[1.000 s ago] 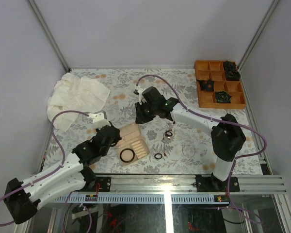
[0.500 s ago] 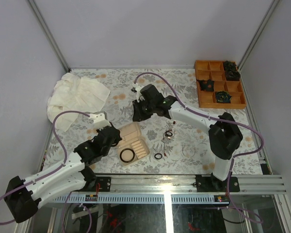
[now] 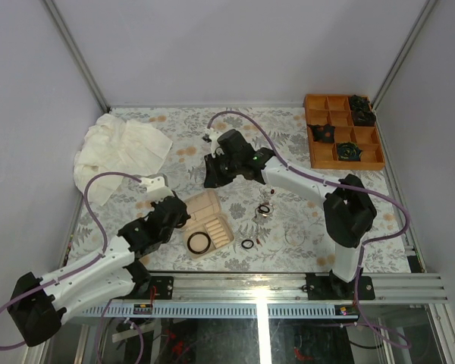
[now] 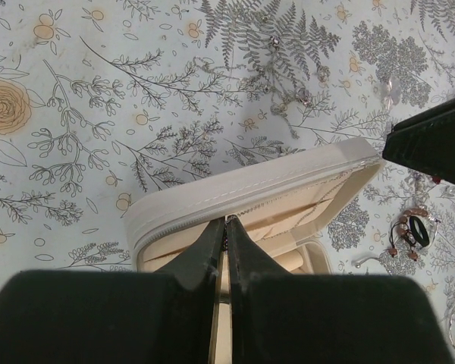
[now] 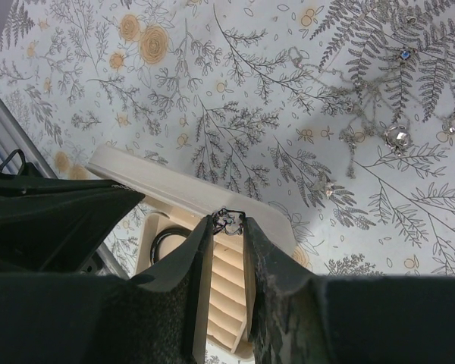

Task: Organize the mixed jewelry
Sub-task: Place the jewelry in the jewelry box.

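The beige ridged jewelry box lies open at table centre with a black bangle inside. My right gripper hovers behind its lid, shut on a small dark wiry piece of jewelry. In the top view that gripper is just behind the box. My left gripper is shut, its tips against the zipper edge of the raised lid. Loose mixed jewelry lies right of the box: a black ring, a thin hoop, and reddish beads by a ring.
A silvery chain with stones lies spread on the floral cloth behind the box. An orange compartment tray with dark rosettes sits at the back right. A crumpled white cloth lies at the back left.
My right gripper has shifted left and slightly back, carrying the dark piece toward the box lid. The left arm has stayed almost still at the box.
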`<state>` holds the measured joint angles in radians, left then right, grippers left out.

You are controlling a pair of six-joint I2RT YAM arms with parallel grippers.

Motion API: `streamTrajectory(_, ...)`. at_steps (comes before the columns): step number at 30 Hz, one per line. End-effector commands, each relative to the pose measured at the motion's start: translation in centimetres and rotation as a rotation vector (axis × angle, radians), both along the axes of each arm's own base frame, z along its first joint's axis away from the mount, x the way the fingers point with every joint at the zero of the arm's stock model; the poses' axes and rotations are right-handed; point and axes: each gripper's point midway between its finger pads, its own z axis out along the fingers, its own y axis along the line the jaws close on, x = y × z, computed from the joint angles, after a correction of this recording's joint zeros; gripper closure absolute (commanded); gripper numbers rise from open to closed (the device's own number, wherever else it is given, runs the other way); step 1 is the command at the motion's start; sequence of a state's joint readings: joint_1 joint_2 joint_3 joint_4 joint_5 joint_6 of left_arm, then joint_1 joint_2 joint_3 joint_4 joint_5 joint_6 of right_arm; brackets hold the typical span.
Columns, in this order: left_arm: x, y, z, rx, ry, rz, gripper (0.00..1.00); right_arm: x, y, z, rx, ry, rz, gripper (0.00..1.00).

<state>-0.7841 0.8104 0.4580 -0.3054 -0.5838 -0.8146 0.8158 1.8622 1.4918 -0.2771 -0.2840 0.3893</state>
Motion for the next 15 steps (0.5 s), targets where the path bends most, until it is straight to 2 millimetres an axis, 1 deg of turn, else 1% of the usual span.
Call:
streamTrajectory(1,0.93,0.05,1.34,-0.017,-0.036,0.034,1.0,0.83,1.26,1.88,0.062,-0.026,0.019,0.84)
streamTrajectory(10,0.99,-0.15,1.57,-0.02,-0.036,0.027,1.0,0.89,1.46,1.15,0.059,-0.014,0.018,0.84)
streamTrajectory(15,1.01,-0.17,1.77,-0.025,-0.042,0.027,1.0,1.07,1.57,1.26,0.063,-0.014,0.012,0.84)
